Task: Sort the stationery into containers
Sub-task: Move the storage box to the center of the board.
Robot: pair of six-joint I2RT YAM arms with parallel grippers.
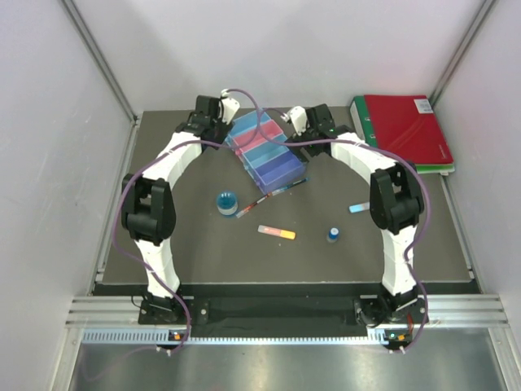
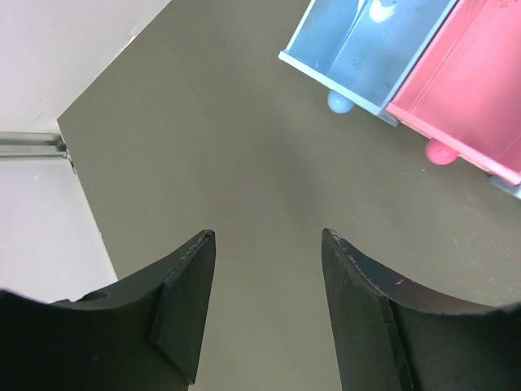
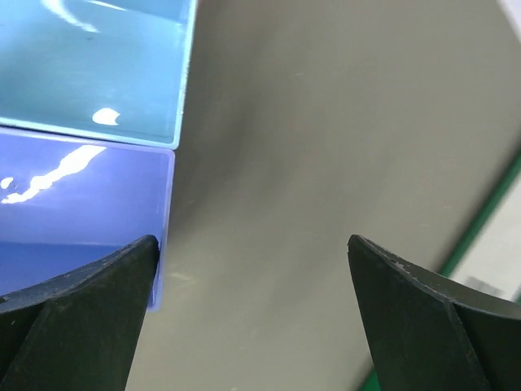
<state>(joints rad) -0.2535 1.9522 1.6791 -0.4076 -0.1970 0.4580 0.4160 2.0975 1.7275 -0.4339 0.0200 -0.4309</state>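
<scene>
The containers (image 1: 265,150), a row of four joined bins in light blue, pink, light blue and purple, stand at the back middle of the table. The stationery lies in front of them: a round blue jar (image 1: 227,202), thin red and dark pens (image 1: 273,193), a pink-orange bar (image 1: 277,233), a tiny blue-capped bottle (image 1: 333,235) and a light blue bar (image 1: 357,208). My left gripper (image 2: 267,236) is open and empty beside the light blue bin (image 2: 358,49) and pink bin (image 2: 464,90). My right gripper (image 3: 252,242) is open and empty beside the purple bin (image 3: 81,195).
Red and green binders (image 1: 404,130) lie at the back right; their green edge (image 3: 485,213) shows in the right wrist view. Grey walls close in the table on the left, back and right. Both arms arch over the table's sides.
</scene>
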